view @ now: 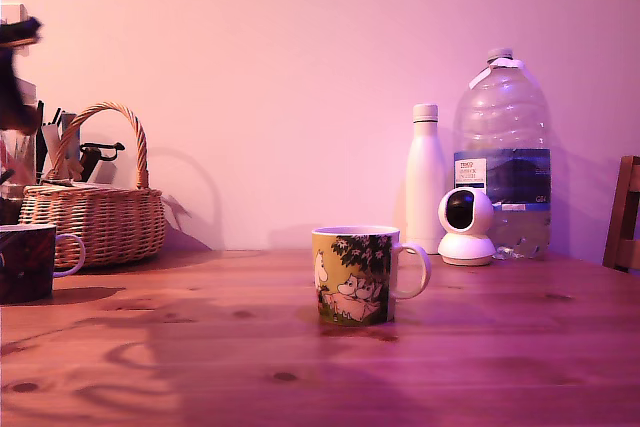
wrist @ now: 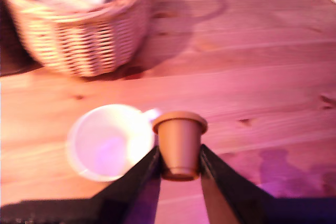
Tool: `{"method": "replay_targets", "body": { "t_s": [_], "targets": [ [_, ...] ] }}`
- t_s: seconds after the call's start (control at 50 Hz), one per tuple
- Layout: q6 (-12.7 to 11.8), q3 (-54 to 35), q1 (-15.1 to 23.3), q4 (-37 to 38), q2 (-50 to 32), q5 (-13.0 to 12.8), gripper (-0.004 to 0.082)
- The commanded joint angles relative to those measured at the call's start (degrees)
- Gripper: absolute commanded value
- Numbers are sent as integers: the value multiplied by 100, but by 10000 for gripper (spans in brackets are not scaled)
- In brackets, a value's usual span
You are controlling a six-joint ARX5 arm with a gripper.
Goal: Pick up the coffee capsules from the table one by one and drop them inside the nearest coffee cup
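A brown coffee capsule (wrist: 179,142) is held between the two dark fingers of the gripper (wrist: 180,167), clamped at its narrow end with the wider rim turned away from the wrist. Just beyond and to one side, the white interior of a cup (wrist: 107,141) is seen from above, its opening not yet under the capsule. The carrying step is judged to be in hand; a short shift is called for until the capsule hangs over the opening, then a release. The table (wrist: 262,77) lies beyond, with a wicker basket (wrist: 79,30) further off. In the exterior view, an illustrated mug (view: 358,275) stands mid-table, well apart.
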Motion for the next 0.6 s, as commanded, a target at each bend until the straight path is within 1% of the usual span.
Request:
{"method": "replay_targets", "body": {
  "t_s": [0.0,0.08,0.28,0.36,0.4,0.5,0.52,0.58],
  "targets": [
    [37,-98,68,-42,-22,-11,148],
    [74,-98,109,-92,-22,-13,148],
    [74,-98,138,-101,-20,-17,148],
    [74,-98,138,-107,-7,-61,148],
    [122,-98,138,-111,-2,-63,149],
    [122,-63,138,-168,35,-162,148],
    [203,-57,138,-192,35,-181,148],
    [203,-42,138,-227,44,-216,148]
  ]
}}
